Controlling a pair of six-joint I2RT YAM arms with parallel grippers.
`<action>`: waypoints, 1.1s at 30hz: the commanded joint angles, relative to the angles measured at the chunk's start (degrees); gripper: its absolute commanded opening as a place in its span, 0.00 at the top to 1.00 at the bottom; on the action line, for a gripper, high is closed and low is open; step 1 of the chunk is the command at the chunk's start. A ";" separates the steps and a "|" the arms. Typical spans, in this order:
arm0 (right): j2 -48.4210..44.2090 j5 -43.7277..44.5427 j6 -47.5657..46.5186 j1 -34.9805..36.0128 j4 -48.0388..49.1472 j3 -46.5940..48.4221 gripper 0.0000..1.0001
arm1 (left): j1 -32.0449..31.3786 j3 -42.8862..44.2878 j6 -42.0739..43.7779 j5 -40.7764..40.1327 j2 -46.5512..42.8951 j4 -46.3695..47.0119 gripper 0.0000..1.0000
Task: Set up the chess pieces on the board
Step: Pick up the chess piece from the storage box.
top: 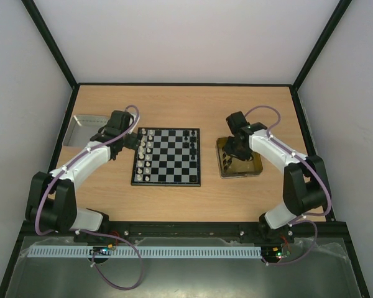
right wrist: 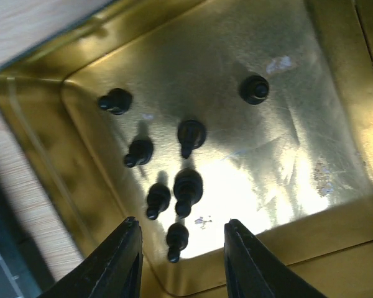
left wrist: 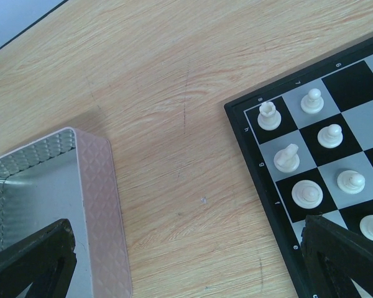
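On the pale wood table [top: 174, 205], walled by plain white panels [top: 186, 37], the board [top: 166, 156] lies centred (white pieces [left wrist: 287, 158] line its left side). The left gripper [left wrist: 186, 242] hangs wide open and empty between the silver tray [left wrist: 102, 205] and the board. The right gripper [right wrist: 179, 226], jaws partly apart, grips nothing above the black pieces [right wrist: 188, 186] in the yellow tray [right wrist: 43, 167].

Looks like a robotics lab test cell: plain white panels [top: 186, 37] in black framing [top: 51, 43] boxing in a wooden table [top: 186, 105], left arm [top: 87, 158] and right arm [top: 280, 152] bolted to a rail [top: 186, 231] beside a slotted white duct [top: 186, 252].
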 commanded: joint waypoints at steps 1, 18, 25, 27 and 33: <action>2.25 0.38 -1.74 -1.44 0.62 -1.68 0.65 | -0.60 1.74 0.42 -0.07 1.08 -0.50 0.01; 7.11 -1.71 -2.27 -1.71 4.60 -2.64 0.74 | -1.37 1.51 0.60 -0.52 1.40 -0.24 0.01; 6.88 -1.66 -2.10 -1.76 4.45 -2.61 0.77 | -1.63 1.40 0.59 -0.53 1.33 -0.15 0.01; 6.81 -1.39 -2.26 -1.82 4.33 -2.60 0.78 | -1.67 1.41 0.59 -0.53 1.31 -0.15 0.01; 6.43 -1.03 -2.41 -1.92 3.98 -2.70 0.80 | -1.79 1.40 0.68 -0.69 1.37 -0.14 0.01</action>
